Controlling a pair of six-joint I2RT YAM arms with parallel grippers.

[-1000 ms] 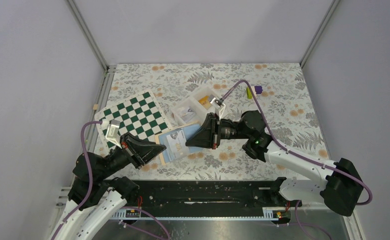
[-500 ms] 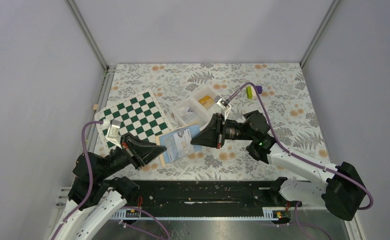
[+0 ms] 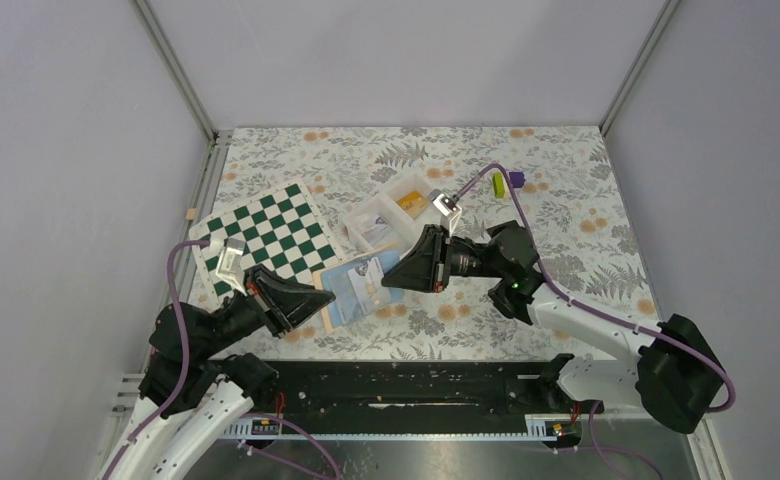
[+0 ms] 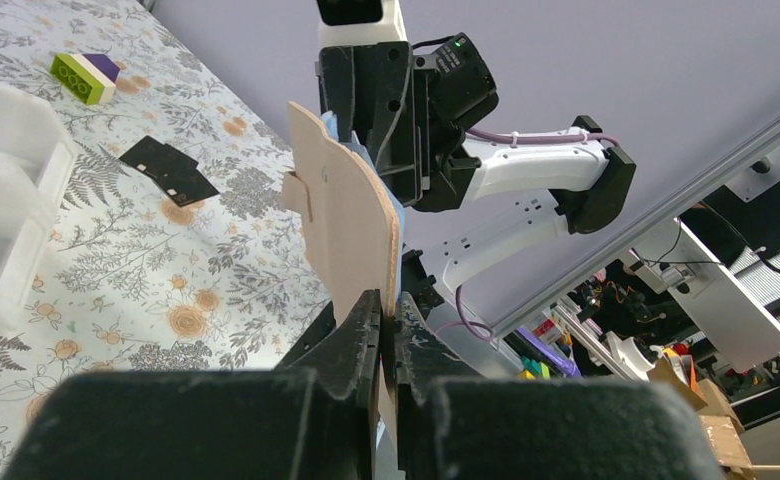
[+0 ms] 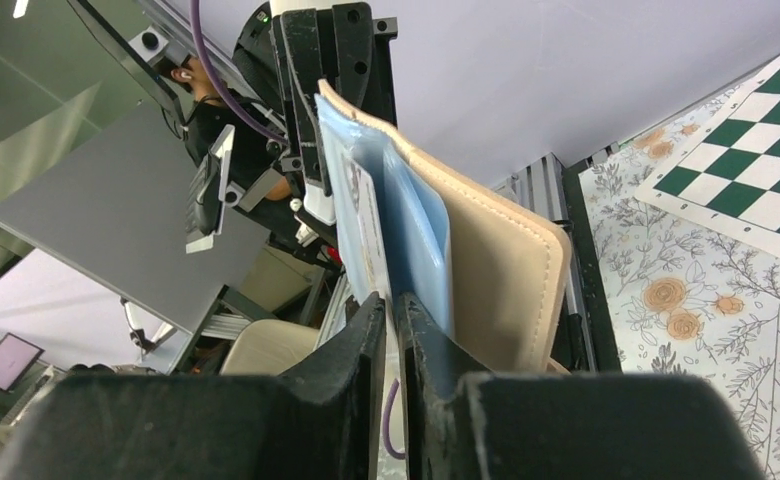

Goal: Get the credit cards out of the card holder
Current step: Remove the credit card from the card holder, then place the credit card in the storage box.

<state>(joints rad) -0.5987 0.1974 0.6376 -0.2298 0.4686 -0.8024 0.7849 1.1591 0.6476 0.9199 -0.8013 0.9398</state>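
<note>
Two end effectors share one pale blue, tan-bordered card holder (image 3: 351, 288), held up between them over the flower-printed worktop (image 3: 566, 200).
My left end effector (image 4: 386, 312) is pressed together on the holder's tan edge. My right end effector (image 5: 394, 305) has its jaws nearly together around a whitish-blue credit card (image 5: 369, 230) poking from its pocket, but I cannot tell whether they bite. I should anchor left firmly and draw right straight along the pocket, without twisting. Plain grey walls enclose the worktop.

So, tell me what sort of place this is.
Probably a robotics lab test cell: grey panel walls enclose a floral-print table, two white-and-black robot arms are bolted at its near edge, and cluttered workbenches show beyond in the left wrist view.
</note>
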